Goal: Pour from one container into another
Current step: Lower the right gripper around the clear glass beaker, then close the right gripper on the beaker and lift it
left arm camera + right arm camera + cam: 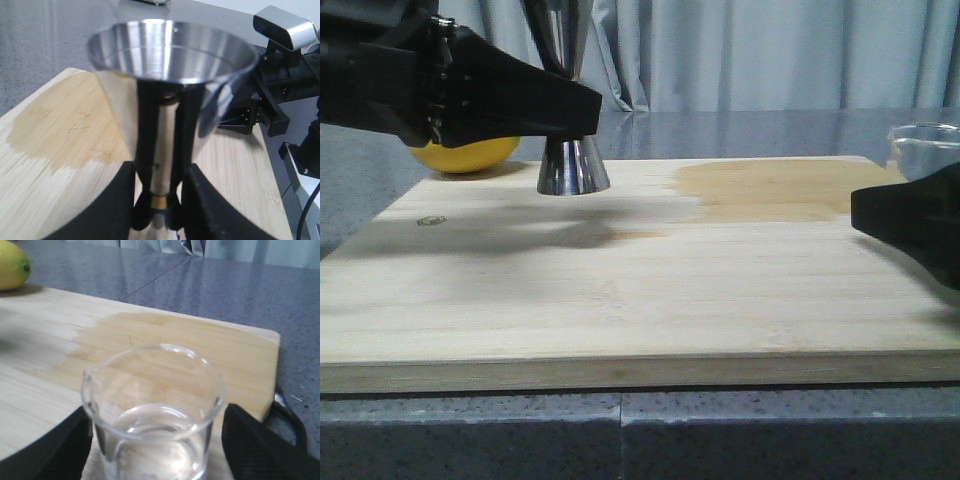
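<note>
The left gripper (159,200) is clenched on the jigger (573,165) at its gold-banded waist, holding it upright at the back left of the board (640,300), its base on or just above the wood; the front view does not settle which. The right gripper (152,440) grasps the beaker (152,410) between its fingers at the board's right edge, well apart from the jigger. The beaker is upright with clear liquid low in it. The jigger's upper cup looks empty from the left wrist view, so I judge that no pour has been made yet. A darker damp-looking patch (770,190) stains the board, and a lemon (465,153) lies behind the left arm. Left to do: bring the beaker's lip over the cup, tip, then right it.
</note>
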Robot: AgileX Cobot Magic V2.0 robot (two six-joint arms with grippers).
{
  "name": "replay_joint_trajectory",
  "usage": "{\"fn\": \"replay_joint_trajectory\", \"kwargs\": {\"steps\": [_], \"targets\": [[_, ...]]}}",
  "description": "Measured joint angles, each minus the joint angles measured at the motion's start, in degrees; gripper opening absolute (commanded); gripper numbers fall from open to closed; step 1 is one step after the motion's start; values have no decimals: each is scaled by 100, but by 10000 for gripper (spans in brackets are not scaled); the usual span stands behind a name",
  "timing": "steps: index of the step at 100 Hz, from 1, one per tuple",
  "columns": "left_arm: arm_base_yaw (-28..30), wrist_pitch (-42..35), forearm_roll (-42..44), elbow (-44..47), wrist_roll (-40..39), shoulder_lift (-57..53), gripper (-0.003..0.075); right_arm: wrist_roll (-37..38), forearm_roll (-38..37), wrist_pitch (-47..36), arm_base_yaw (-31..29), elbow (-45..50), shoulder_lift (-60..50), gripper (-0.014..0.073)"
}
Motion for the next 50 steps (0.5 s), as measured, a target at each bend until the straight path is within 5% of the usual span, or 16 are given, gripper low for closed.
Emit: {"fn": "replay_joint_trajectory", "kwargs": {"steps": [50], "targets": [[0, 0, 0, 0, 0, 0, 102, 0, 0, -447, 0, 0, 82, 487]]}}
